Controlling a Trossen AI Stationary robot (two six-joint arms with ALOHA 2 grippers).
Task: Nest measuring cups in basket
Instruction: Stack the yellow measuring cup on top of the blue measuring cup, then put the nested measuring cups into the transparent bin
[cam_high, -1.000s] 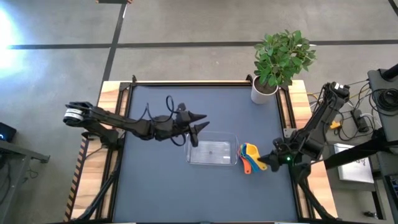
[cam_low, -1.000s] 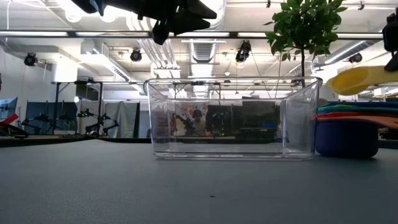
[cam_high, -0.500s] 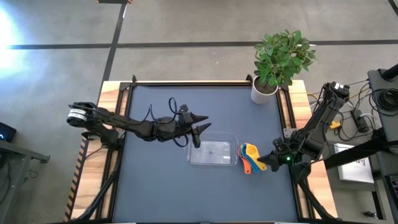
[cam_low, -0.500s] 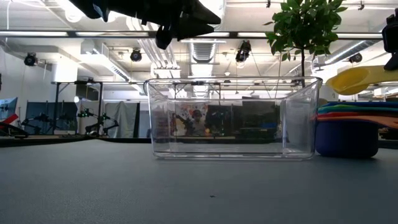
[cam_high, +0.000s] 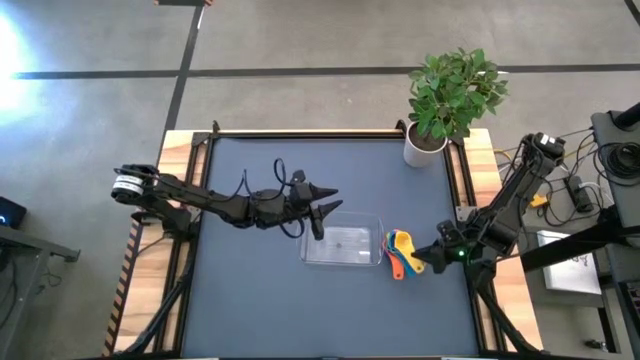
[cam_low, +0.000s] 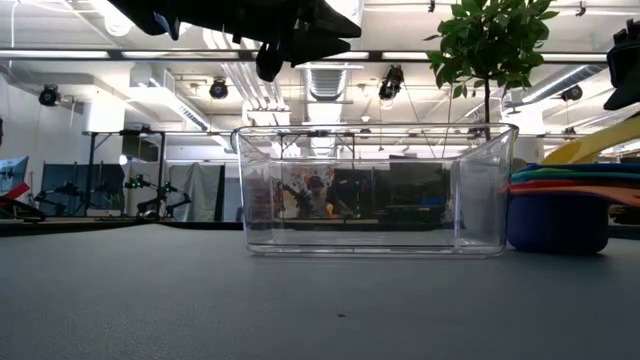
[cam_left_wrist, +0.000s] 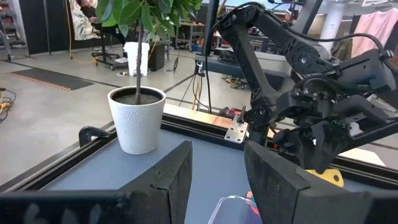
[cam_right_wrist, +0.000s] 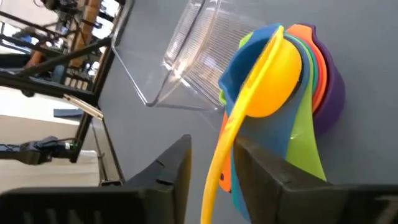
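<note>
While the right pincer (cam_right_wrist: 211, 168) lets go of one yellow cup (cam_right_wrist: 273, 81), the left pincer (cam_high: 325, 205) hangs apart.

Robotics lab, ceiling ducts (cam_low: 330, 80), track lights (industrial), equipment stands (cam_low: 100, 170) behind

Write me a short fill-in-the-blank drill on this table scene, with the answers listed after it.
1. The right gripper lets go of the handle of the ____ measuring cup.
2. The basket holds ____ cups.
3. The stack of measuring cups sits on the basket's side nearest the ____ arm.
4. The left gripper, jaws open, hangs over the basket's edge, and the white pot holds a ____.

Answers: yellow; no; right; plant
</note>
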